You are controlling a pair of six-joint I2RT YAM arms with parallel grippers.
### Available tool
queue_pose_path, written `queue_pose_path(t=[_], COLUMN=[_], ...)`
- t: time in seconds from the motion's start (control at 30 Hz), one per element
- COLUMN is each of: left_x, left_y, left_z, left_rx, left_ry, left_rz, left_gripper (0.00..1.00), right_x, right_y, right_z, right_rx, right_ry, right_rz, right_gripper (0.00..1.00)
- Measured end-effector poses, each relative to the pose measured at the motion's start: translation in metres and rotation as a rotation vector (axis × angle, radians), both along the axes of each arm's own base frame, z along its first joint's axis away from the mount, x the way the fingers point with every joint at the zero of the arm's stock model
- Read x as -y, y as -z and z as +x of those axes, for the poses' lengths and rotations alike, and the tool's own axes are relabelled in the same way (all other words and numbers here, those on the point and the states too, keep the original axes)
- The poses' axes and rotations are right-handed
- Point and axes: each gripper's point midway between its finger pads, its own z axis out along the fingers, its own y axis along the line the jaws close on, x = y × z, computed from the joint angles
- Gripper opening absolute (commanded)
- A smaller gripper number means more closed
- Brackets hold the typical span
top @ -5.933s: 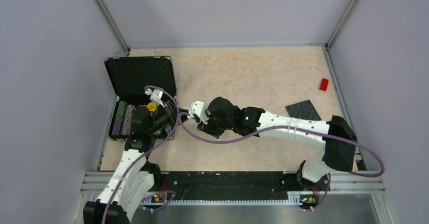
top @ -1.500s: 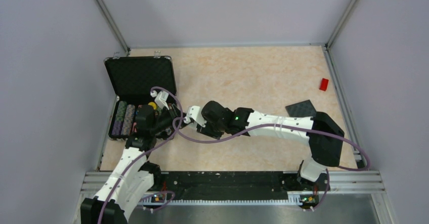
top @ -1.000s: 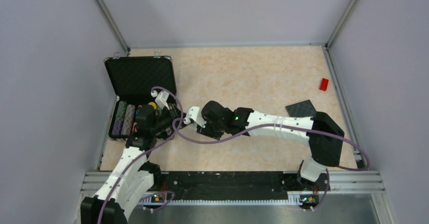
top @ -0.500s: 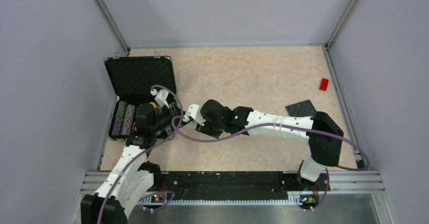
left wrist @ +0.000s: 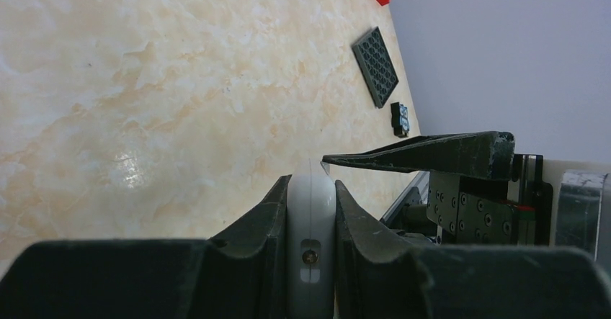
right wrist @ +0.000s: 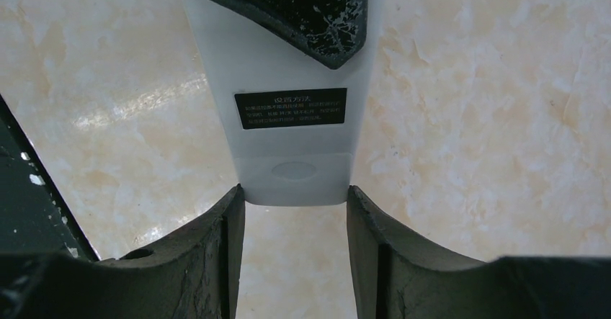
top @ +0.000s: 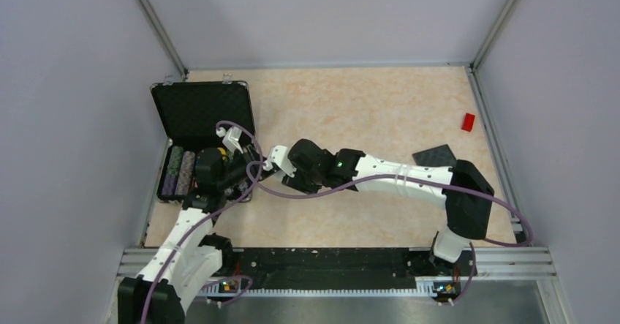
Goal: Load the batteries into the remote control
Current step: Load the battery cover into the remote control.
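Observation:
The remote control (left wrist: pixel 311 218) is a flat white handset, seen edge-on and clamped between the fingers of my left gripper (left wrist: pixel 311 182). From the right wrist its white back with a black label (right wrist: pixel 292 139) faces the camera. Its free end sits between the fingertips of my right gripper (right wrist: pixel 295 193), touching both. A dark left finger (right wrist: pixel 310 16) covers its far end. From above, the two grippers, left (top: pixel 245 169) and right (top: pixel 274 169), meet beside the case, hiding the remote. The batteries are out of view.
An open black case (top: pixel 203 112) holding rows of chips (top: pixel 178 170) lies just left of the grippers. A dark grey studded plate (top: pixel 437 157) and a red block (top: pixel 468 121) lie at the right. A small black piece (left wrist: pixel 400 119) sits near the plate.
The right gripper and forearm have crept a little to the left, toward the left gripper. The left gripper has kept its hold on the remote.

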Motion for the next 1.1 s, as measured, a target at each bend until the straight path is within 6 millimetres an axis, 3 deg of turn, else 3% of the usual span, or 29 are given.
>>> queue_pose_path(t=[0.27, 0.47, 0.7, 0.83, 0.97, 1.1], left_x=[0.002, 0.002, 0.012, 0.014, 0.014, 0.014], left_y=[-0.002, -0.014, -0.041, -0.047, -0.047, -0.050], left_z=[0.003, 0.007, 0.001, 0.001, 0.004, 0.006], left_rx=[-0.053, -0.060, -0.063, -0.068, -0.082, -0.090], left_ry=[-0.010, -0.021, 0.044, 0.059, 0.058, 0.058], left_rz=[-0.043, -0.075, -0.151, -0.167, -0.172, -0.179], left_gripper=[0.00, 0.00, 0.00, 0.00, 0.00, 0.00], right_x=[0.004, 0.003, -0.009, -0.013, -0.012, -0.003], right_y=[-0.006, -0.016, -0.031, -0.040, -0.059, -0.099], right_z=[0.002, 0.007, 0.012, 0.015, 0.017, 0.023], right_rx=[-0.030, -0.027, -0.017, -0.011, -0.008, -0.009], right_ry=[0.011, 0.032, 0.036, 0.048, 0.075, 0.130], right_rz=[-0.004, 0.015, 0.078, 0.111, 0.171, 0.297], right_gripper=[0.52, 0.60, 0.82, 0.91, 0.96, 0.98])
